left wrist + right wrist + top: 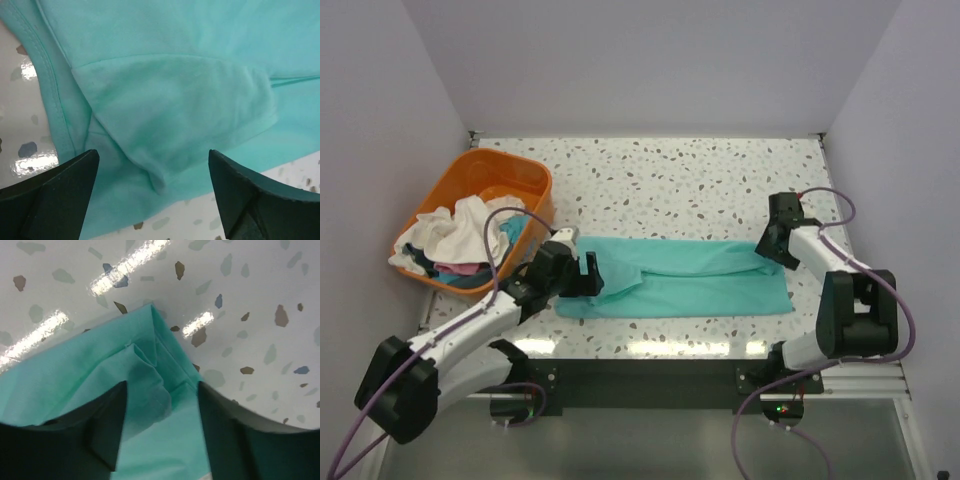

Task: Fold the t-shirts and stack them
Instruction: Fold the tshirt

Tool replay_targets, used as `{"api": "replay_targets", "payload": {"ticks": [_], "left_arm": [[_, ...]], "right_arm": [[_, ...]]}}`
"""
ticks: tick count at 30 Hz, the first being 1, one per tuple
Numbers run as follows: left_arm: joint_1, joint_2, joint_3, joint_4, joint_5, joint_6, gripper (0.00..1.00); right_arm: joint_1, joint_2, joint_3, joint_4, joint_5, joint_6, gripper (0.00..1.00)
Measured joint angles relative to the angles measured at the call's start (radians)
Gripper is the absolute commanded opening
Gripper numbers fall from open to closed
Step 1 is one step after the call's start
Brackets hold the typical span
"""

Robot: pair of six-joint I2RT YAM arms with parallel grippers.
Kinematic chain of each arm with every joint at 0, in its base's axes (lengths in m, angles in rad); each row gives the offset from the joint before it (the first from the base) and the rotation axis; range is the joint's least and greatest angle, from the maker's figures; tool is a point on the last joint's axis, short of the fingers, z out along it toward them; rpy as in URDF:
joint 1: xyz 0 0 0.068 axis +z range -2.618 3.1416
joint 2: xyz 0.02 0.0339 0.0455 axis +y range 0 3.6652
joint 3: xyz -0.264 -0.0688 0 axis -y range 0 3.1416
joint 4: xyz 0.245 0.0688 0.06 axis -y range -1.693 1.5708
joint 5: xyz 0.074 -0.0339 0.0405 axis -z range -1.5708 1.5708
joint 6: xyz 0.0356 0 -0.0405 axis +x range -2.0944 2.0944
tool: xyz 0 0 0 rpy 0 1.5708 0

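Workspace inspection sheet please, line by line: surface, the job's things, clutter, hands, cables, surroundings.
Surface: speckled table, shiny with glare spots, no spills seen.
Job's things: teal t-shirt folded into a long strip, lying flat across the table; more shirts, white, pink and blue, heaped in the orange basket at far left, some hanging over its rim.
Clutter: nothing seen.
Hands: left hand open over the shirt's sleeve end; right hand open over the shirt's opposite corner; neither appears to grip cloth.
Cables: purple cables loop along both arms.
Surroundings: plain lilac walls on three sides.
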Motion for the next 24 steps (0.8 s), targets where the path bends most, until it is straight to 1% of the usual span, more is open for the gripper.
{"api": "replay_targets", "payload": {"ticks": [1, 2, 5, 7, 8, 10, 12, 14, 17, 19, 21, 24], "left_arm": [[0.0, -0.035, -0.001, -0.018, 0.002, -0.007, 1.0], [-0.002, -0.072, 0.0, -0.035, 0.001, -0.013, 1.0], [-0.005, -0.179, 0.016, -0.089, -0.003, -0.021, 1.0], [-0.005, -0.208, 0.053, -0.108, -0.002, -0.035, 1.0], [-0.005, -0.203, 0.077, -0.105, -0.001, -0.036, 1.0], [-0.006, -0.158, 0.128, -0.08, 0.007, -0.036, 1.0], [-0.006, -0.071, 0.181, -0.042, 0.026, -0.035, 1.0], [-0.006, 0.043, 0.223, 0.003, 0.05, -0.035, 1.0], [-0.006, 0.193, 0.243, 0.053, 0.076, -0.035, 1.0], [-0.006, 0.265, 0.242, 0.065, 0.086, -0.035, 1.0], [-0.006, 0.314, 0.242, 0.077, 0.091, -0.035, 1.0], [-0.005, 0.354, 0.23, 0.098, 0.085, -0.035, 1.0]], "right_arm": [[0.0, -0.021, -0.007, -0.01, 0.008, 0.004, 0.86], [0.0, -0.038, -0.008, -0.02, 0.016, 0.006, 0.98], [0.0, -0.127, -0.006, -0.053, 0.036, 0.009, 0.99], [0.0, -0.185, 0.003, -0.067, 0.034, 0.005, 0.99], [0.0, -0.207, 0.01, -0.067, 0.021, 0.001, 0.99], [-0.002, -0.238, 0.021, -0.039, -0.071, -0.016, 0.99], [0.016, -0.237, 0.025, 0.0, -0.153, -0.031, 0.99], [0.082, -0.193, 0.053, 0.009, -0.178, -0.055, 0.99], [0.224, -0.046, 0.159, -0.022, -0.117, -0.075, 0.98], [0.292, 0.044, 0.206, -0.031, -0.078, -0.08, 0.99], [0.323, 0.097, 0.213, -0.052, -0.032, -0.08, 0.99], [0.327, 0.159, 0.199, -0.107, 0.047, -0.069, 0.99]]}}
